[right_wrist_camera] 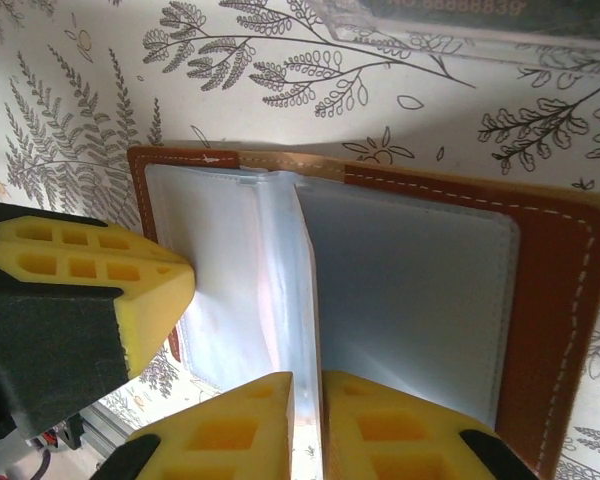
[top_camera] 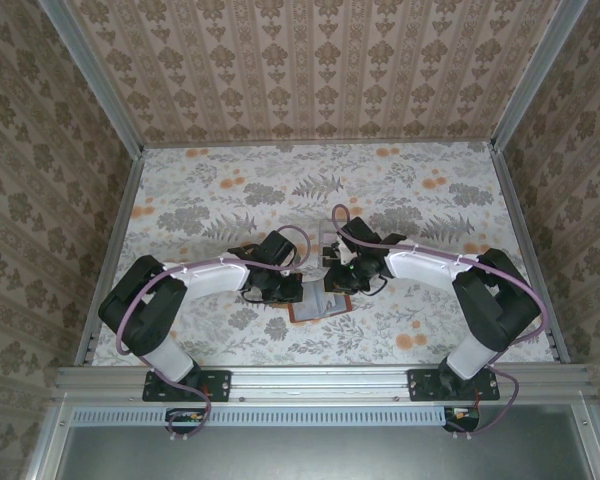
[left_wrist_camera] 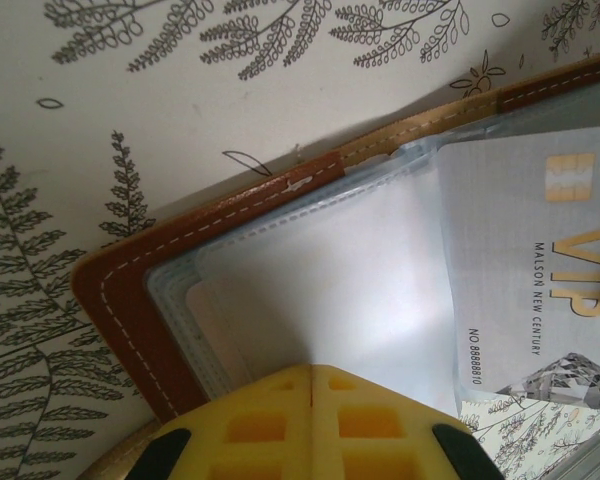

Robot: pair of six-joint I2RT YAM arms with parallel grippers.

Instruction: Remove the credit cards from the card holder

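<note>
Left gripper, closed, apparently pins the card holder down while right gripper closes around an upright clear sleeve.

Top view: even, diffuse, warm-ish light from above; shadows on surface are faint and soft-edged. Low res, so card holder is small w/ little detail. Side walls splay outward, wide-angle stretch at edges.

Left wrist: bright. Clear sleeve at centre washes out near-white w/ glare; print on pale card is sharp. Left end effector at bottom edge is out of focus, very close to lens.

Right wrist: light glows thru sleeves, pinkish at fold. Stitching is crisp. Right end effector is soft; top strip of frame is dark and blurred.
</note>
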